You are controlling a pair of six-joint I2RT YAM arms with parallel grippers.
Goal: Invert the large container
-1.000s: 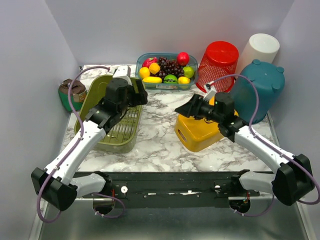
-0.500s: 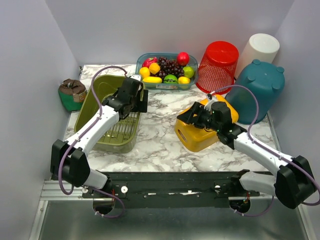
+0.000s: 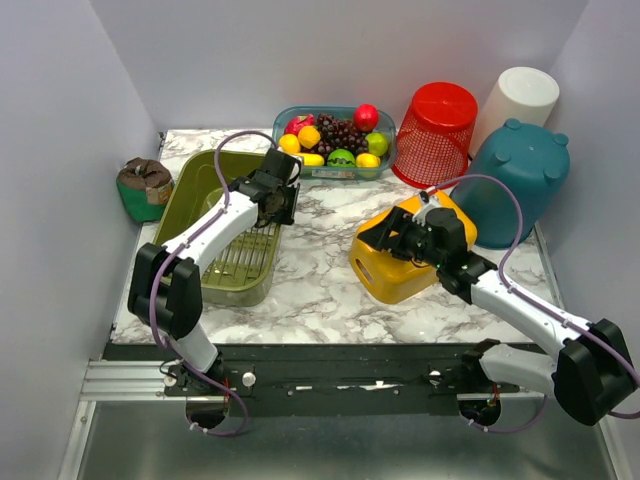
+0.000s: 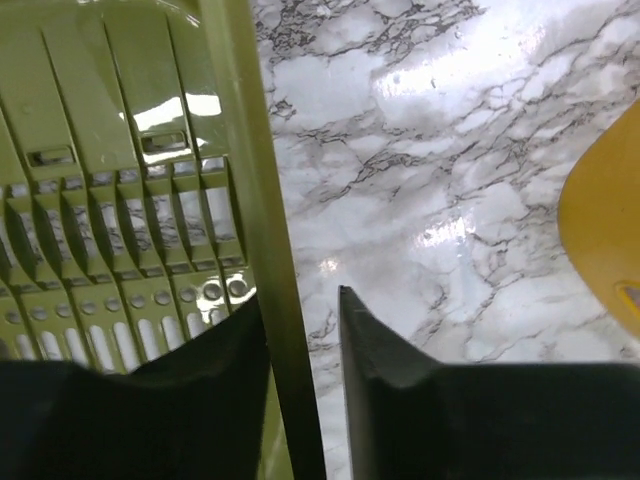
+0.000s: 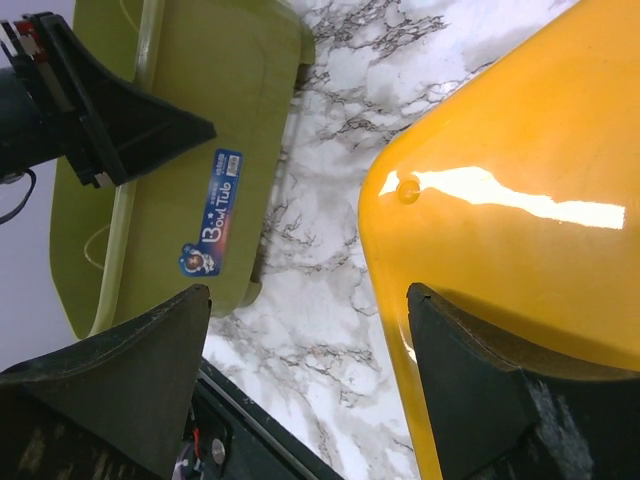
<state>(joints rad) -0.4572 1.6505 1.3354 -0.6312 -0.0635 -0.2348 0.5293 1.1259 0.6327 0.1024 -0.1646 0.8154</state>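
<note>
Placement: green container [image 3: 190,195] stands upright on the left side of the table [image 3: 320,270]. Left hand [image 4: 302,296] straddles the container's right rim wall with fingers drawn close around it, one touching; a firm clamp cannot be confirmed. Right hand [image 5: 308,290] is spread wide, holding nothing, at the edge of the yellow container [image 3: 400,285].

Green tub [image 4: 120,200] cropped (left and top edges)
</note>
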